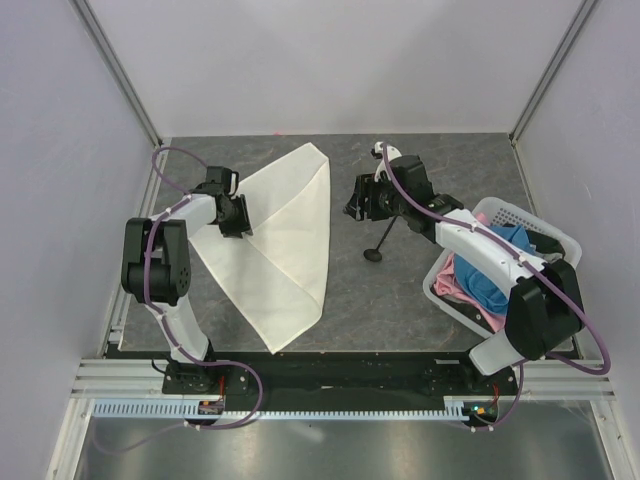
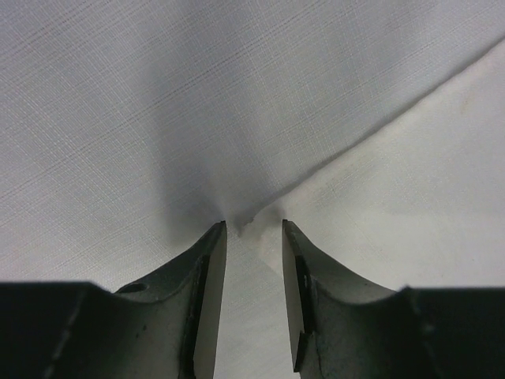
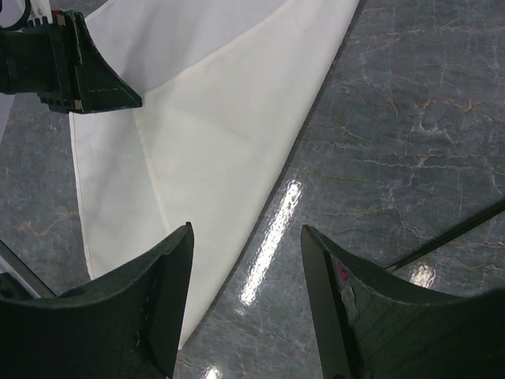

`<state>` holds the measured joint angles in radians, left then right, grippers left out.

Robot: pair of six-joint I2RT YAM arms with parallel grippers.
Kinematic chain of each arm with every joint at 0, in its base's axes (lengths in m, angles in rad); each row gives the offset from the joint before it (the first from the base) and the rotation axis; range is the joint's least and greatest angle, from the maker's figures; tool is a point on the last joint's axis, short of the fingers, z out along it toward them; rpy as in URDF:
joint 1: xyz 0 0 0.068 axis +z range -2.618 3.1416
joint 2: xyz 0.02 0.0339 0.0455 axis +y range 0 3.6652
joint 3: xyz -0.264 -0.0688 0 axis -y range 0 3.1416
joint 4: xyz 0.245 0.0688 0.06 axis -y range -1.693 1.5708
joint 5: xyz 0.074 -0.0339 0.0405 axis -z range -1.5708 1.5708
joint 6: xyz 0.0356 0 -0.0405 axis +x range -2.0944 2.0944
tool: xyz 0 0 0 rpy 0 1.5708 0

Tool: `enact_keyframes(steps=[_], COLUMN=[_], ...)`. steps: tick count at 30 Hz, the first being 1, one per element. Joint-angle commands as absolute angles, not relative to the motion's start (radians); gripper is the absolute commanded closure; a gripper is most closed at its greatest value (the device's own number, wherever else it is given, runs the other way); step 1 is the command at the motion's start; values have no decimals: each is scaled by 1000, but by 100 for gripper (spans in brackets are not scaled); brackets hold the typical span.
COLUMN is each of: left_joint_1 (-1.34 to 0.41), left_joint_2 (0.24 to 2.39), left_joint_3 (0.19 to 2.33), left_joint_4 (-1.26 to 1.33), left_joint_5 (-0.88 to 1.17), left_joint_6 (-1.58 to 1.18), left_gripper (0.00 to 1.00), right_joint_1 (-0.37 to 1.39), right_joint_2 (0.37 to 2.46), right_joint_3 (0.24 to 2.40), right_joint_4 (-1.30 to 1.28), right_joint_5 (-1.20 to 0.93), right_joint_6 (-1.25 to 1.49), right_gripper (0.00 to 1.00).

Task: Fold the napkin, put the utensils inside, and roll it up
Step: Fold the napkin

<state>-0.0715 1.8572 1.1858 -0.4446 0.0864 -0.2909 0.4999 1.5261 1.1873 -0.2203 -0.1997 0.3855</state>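
The cream-white napkin [image 1: 290,240] lies on the table left of centre, with one flap folded across it. My left gripper [image 1: 238,222] is down on its left part. In the left wrist view the napkin [image 2: 118,118] fills the frame, and the left gripper [image 2: 254,225] has its jaws narrowly apart with a small pucker at the flap's corner between the tips. The black utensil [image 1: 385,238] lies right of the napkin, its head nearer me. My right gripper [image 1: 358,205] hovers open and empty beside it, over bare table by the napkin [image 3: 221,110] edge; the right gripper [image 3: 246,229] holds nothing. The utensil's handle [image 3: 458,233] shows at the right.
A white basket [image 1: 560,240] stands at the right edge of the table, holding a blue cloth [image 1: 500,245] and a pink cloth [image 1: 455,285]. Grey walls and metal posts enclose the table at the back and sides. The table top [image 1: 400,300] is dark grey marble.
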Motion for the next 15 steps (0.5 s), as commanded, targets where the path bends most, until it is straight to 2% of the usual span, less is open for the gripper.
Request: enact_keyframes(steps=[1,7,9,11,15], left_joint_1=[-71,-71,-71,-71,-72], left_joint_2=[1882,1888,1888,1888,1873], left_joint_3=[1227,1227,1227,1227,1226], left_joint_4=[-445,-445,-445,-445,-446], left_joint_5=[57,61,71,75,90], left_joint_6=[-261,-256,-253,-252,-253], left_gripper=[60,70,71,78,83], right_joint_1=[495,492,491,491,491], right_joint_2=[1485,1479,1479,1482,1480], right_joint_3=[1166,1158,1158,1158,1155], right_joint_4=[-198,-198,-198,-198,-202], right_joint_5=[-218,-219,-218,-218,-221], right_joint_6=[370,364,364,364,361], right_gripper=[35,35,35,35,35])
